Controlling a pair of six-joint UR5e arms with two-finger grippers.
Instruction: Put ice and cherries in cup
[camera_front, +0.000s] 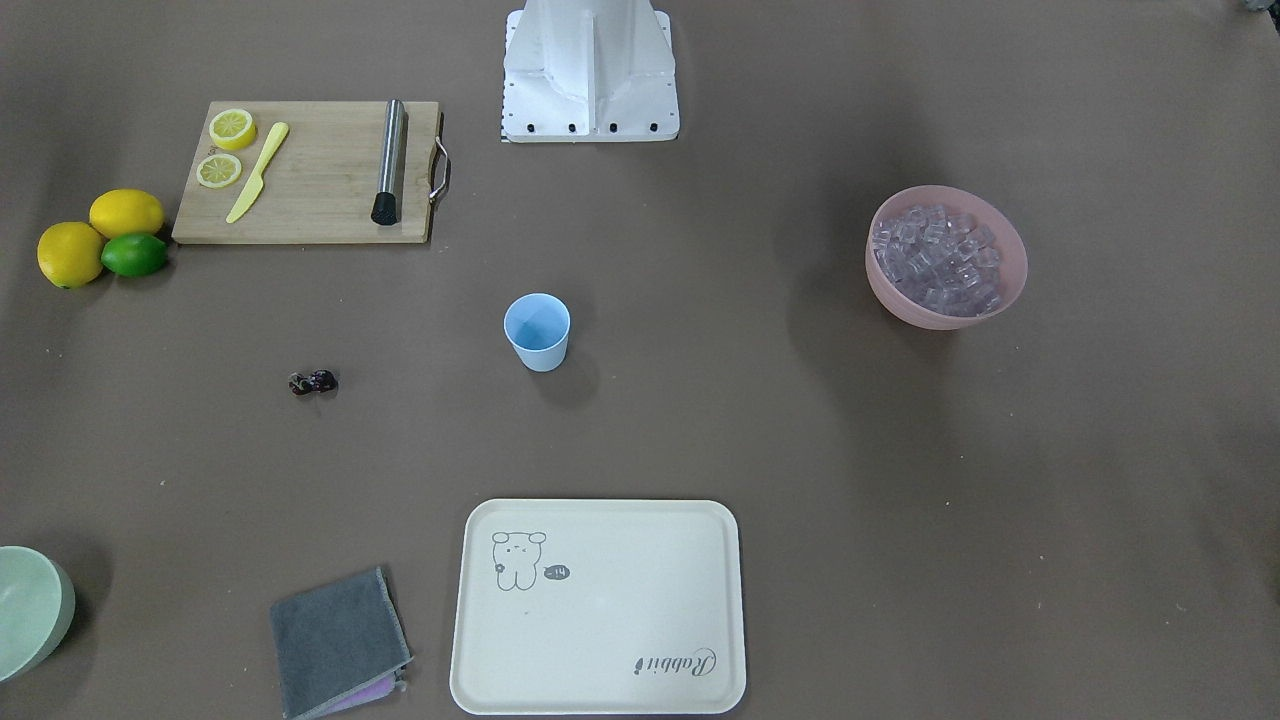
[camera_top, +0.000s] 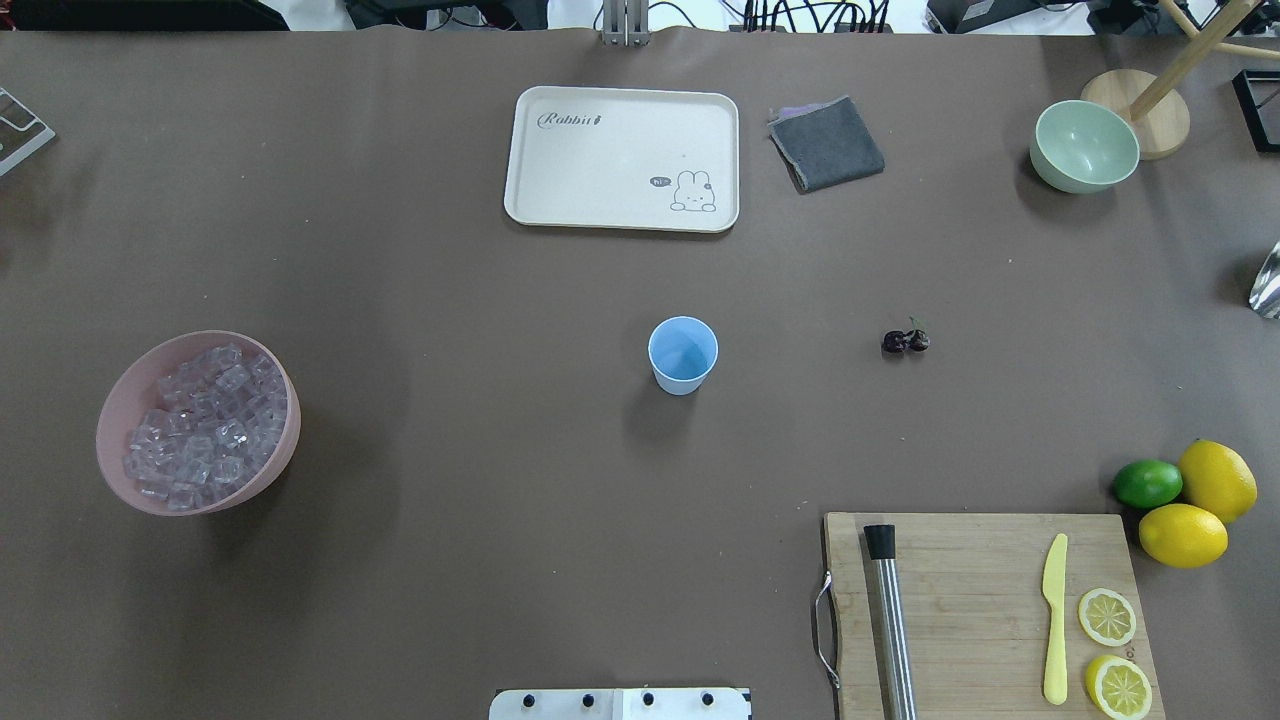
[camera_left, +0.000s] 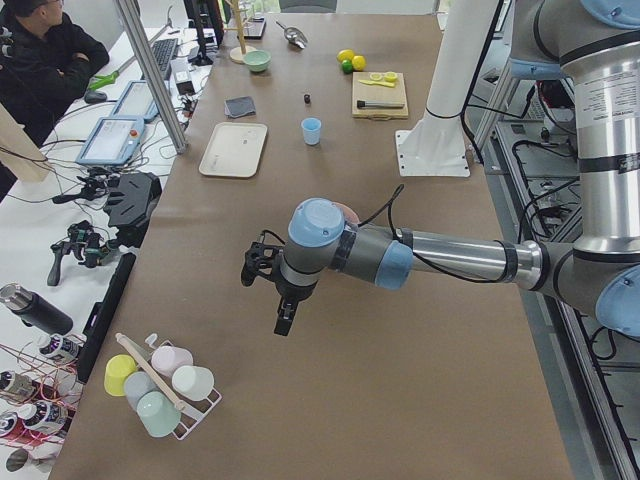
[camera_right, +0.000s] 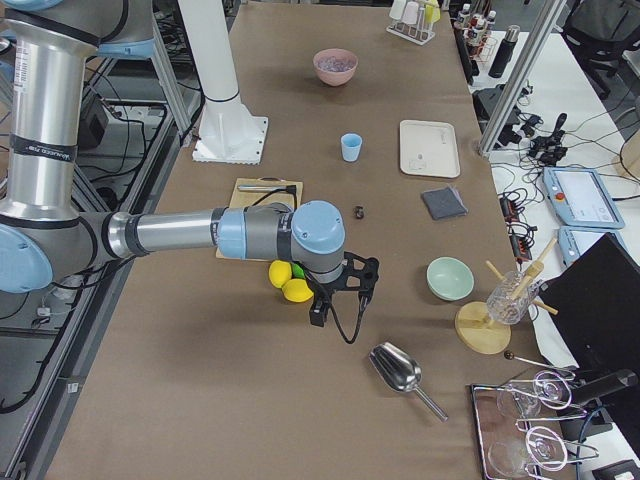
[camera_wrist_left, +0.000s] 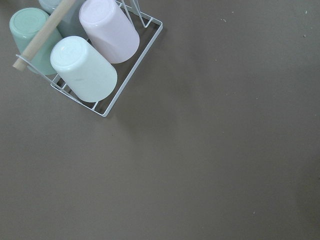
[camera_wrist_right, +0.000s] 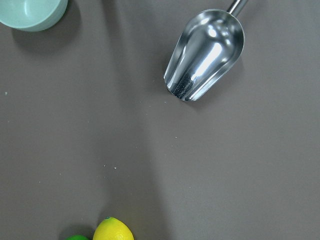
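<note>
So — cup (camera_top: 683, 354) upright, ctr of tabletop (camera_top: 450, 300). Cherries (camera_top: 905, 341) lie to its right, well apart. Ice (camera_top: 205, 425) heaped in pink bowl (camera_top: 112, 405) far over at left. Left hand (camera_left: 262, 270) hangs above tabletop near mug rack (camera_left: 160, 385); right hand (camera_right: 342, 285) btw lemons (camera_right: 295, 291) and metal scoop (camera_right: 395, 368) — both wide open.

Our right pincer (camera_right: 335, 290) hangs above the table (camera_right: 230, 400), and it is wide open. The lemons (camera_right: 295, 291) lie just beside it, partly hidden by it. The metal scoop (camera_right: 398, 370) lies near it, on the camera's side. The green bowl (camera_right: 450, 278) sits further out from it. Beyond the pincer lie the cherries (camera_right: 359, 211), then the cup (camera_right: 351, 147). The pink bowl (camera_right: 335, 79) of ice (camera_right: 336, 62) stands well apart from it, at the far end.
</note>
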